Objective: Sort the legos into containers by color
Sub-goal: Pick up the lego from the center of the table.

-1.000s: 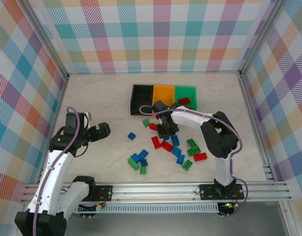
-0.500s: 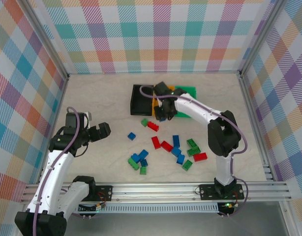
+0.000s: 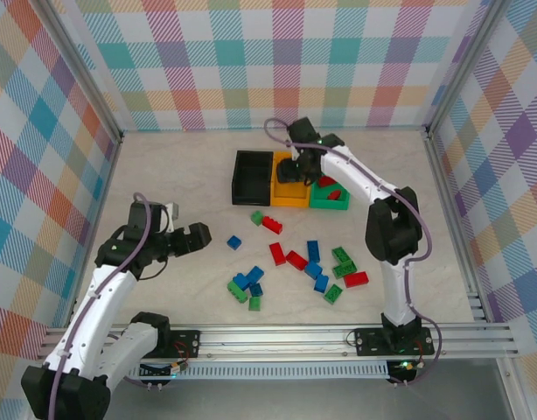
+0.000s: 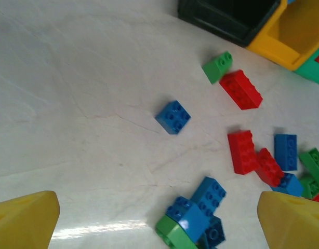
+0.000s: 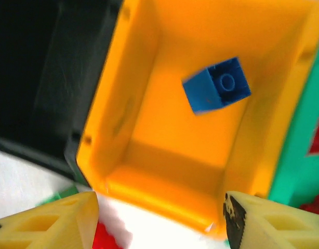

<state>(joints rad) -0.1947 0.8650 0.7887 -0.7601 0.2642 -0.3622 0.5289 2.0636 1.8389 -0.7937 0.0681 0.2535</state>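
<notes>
Three joined bins stand at the back: black point(image 3: 250, 176), orange point(image 3: 290, 194) and green point(image 3: 331, 199). My right gripper point(image 3: 296, 168) hovers open over the orange bin point(image 5: 149, 155), where a single blue lego point(image 5: 216, 85) lies or falls inside, clear of the fingers point(image 5: 50, 223). Red legos point(image 3: 335, 194) lie in the green bin. Loose red, blue and green legos point(image 3: 295, 260) are scattered on the table in front of the bins. My left gripper point(image 3: 201, 238) is open, raised at the left of the scatter, facing a lone blue lego point(image 4: 173, 116) and a blue-green cluster point(image 4: 196, 215).
The black bin point(image 5: 35, 78) looks empty. A green lego point(image 4: 217, 66) and a red one point(image 4: 241, 89) lie just in front of the bins. Plaid walls close in the table on three sides, and a metal rail point(image 3: 277, 337) runs along the near edge.
My right gripper rose from the scattered legos to over the orange bin and let go of a blue lego there. My left gripper shifted slightly right toward the scatter.
</notes>
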